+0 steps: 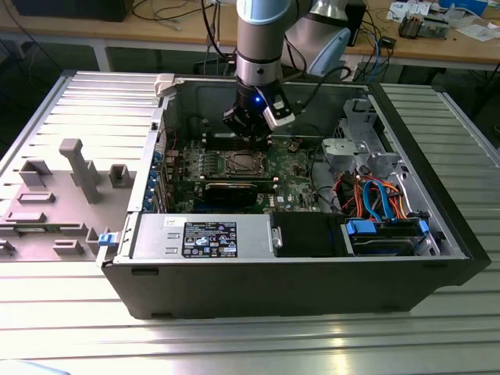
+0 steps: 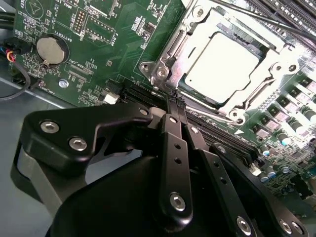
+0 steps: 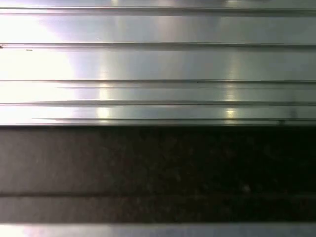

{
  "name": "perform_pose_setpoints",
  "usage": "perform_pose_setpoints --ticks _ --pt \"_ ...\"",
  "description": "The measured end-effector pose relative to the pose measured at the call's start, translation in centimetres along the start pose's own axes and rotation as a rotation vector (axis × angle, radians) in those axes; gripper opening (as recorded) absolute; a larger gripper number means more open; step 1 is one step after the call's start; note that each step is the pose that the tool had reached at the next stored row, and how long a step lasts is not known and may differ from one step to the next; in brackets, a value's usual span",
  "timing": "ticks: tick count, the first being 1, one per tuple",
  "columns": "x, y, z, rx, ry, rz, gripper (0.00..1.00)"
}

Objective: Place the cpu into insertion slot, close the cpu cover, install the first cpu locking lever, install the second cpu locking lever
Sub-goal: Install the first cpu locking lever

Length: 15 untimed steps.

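In the second wrist view the cpu (image 2: 222, 61), a pale silver square, lies in the insertion slot (image 2: 163, 69). The cpu cover (image 2: 256, 86), a silver frame, lies flat around it. A thin metal lever (image 2: 256, 16) runs along one side of the socket. My gripper (image 2: 175, 101) is shut, its black fingers (image 2: 173, 148) pressed together with nothing between them. The tips are right at a corner of the socket. In the exterior view the gripper (image 1: 248, 134) hangs inside the open computer case, just above the socket (image 1: 238, 162).
The green motherboard (image 2: 98, 59) carries a coin battery (image 2: 51, 49) and long black memory slots (image 2: 296, 15). Case walls (image 1: 273, 273), a power supply (image 1: 203, 234) and a cabled drive cage (image 1: 375, 195) ring the socket. A grey fixture (image 1: 78, 168) stands at the exterior view's left.
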<state>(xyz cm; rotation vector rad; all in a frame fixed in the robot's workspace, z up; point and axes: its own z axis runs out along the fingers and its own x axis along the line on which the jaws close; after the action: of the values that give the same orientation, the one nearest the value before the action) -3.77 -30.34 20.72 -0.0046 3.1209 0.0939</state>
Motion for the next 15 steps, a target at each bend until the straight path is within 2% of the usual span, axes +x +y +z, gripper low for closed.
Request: perform_pose_setpoints --ticks 15 --pt "-0.09 0.0 0.1 0.0001 -0.0004 0.0 0.11"
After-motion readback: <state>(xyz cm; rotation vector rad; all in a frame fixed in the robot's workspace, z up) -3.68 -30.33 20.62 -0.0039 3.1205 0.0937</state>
